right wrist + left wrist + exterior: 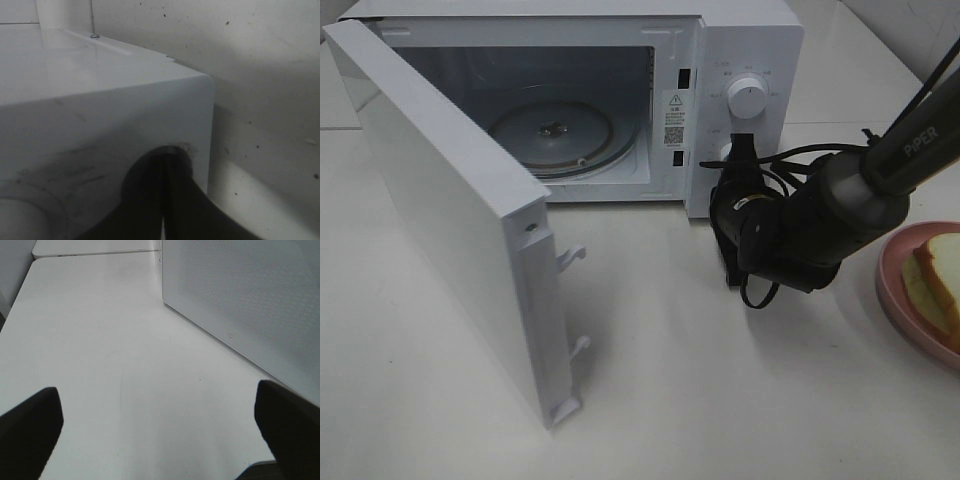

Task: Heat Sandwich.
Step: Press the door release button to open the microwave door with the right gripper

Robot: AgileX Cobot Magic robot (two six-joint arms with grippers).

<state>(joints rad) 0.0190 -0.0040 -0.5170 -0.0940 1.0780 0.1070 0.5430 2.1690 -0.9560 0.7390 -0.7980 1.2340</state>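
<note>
The sandwich (pixel 940 272), white bread with a tan crust, lies on a round pink plate (pixel 894 290) at the table's right edge. The white microwave (pixel 745 50) stands at the back with its door (pixel 450 220) swung wide open and its glass turntable (pixel 555 135) bare. My right gripper (pixel 739 148) is shut with nothing in it, its tips against the microwave's control panel below the upper knob (pixel 748 98). In the right wrist view the closed fingers (pixel 165 162) are at the panel's lower knob. My left gripper (pixel 160 435) is open and empty over bare table.
The open door juts far out over the left half of the table. The microwave's open door runs close beside my left gripper. The right arm and its cables (pixel 840 200) stretch between the plate and the microwave front.
</note>
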